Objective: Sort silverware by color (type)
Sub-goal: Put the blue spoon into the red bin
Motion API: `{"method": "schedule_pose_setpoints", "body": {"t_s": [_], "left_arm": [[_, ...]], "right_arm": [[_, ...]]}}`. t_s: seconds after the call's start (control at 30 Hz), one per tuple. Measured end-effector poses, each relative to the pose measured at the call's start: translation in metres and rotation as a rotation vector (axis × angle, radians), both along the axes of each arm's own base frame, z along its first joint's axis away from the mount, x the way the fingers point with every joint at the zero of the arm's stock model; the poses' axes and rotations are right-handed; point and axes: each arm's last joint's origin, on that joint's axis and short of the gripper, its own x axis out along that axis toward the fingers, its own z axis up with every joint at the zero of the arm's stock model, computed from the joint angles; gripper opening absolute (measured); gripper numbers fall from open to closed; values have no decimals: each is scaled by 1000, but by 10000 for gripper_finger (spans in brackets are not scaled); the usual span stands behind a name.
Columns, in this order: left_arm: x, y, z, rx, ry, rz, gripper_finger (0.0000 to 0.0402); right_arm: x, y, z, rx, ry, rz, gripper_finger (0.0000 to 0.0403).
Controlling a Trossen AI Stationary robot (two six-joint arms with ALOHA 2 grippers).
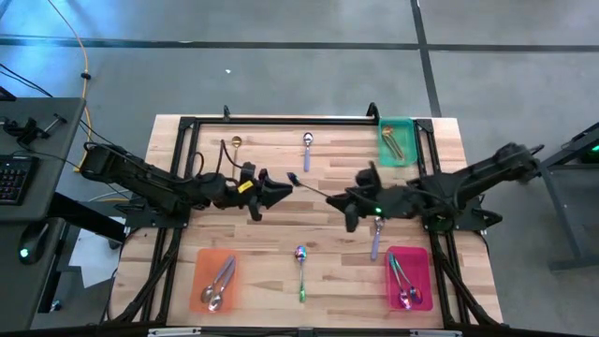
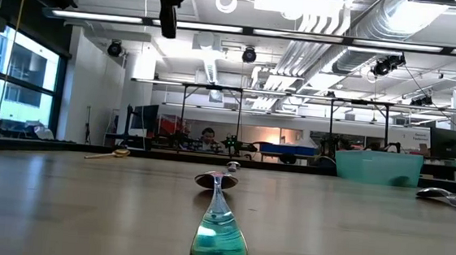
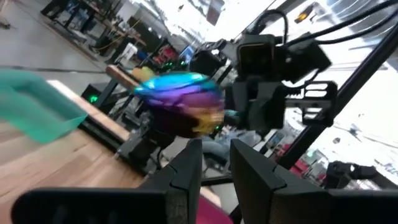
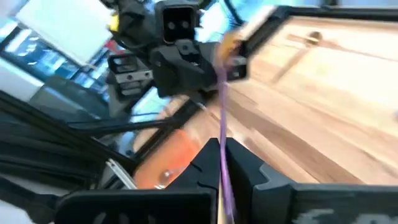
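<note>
handover mid-table | rainbow spoon [image 1: 312, 186] | left gripper [image 1: 281, 190], right gripper [image 1: 342, 199] clamped

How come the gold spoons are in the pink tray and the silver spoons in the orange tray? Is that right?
Not quite. In the high view the gold spoons lie in the green tray, not the pink one. The pink tray holds rainbow spoons. The silver spoons are indeed in the orange tray.
</note>
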Motion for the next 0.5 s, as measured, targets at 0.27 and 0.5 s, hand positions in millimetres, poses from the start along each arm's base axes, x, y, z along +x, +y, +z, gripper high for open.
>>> {"method": "schedule_pose_setpoints", "body": {"t_s": [0.27, 0.5], "left_arm": [[1, -5, -7, 14, 70, -33, 74], [1, -9, -14, 6, 144, -52, 74]], "right_arm": [[-55, 34, -6, 102, 120, -54, 0], [-109, 68, -28, 253, 428, 41, 0]]}}
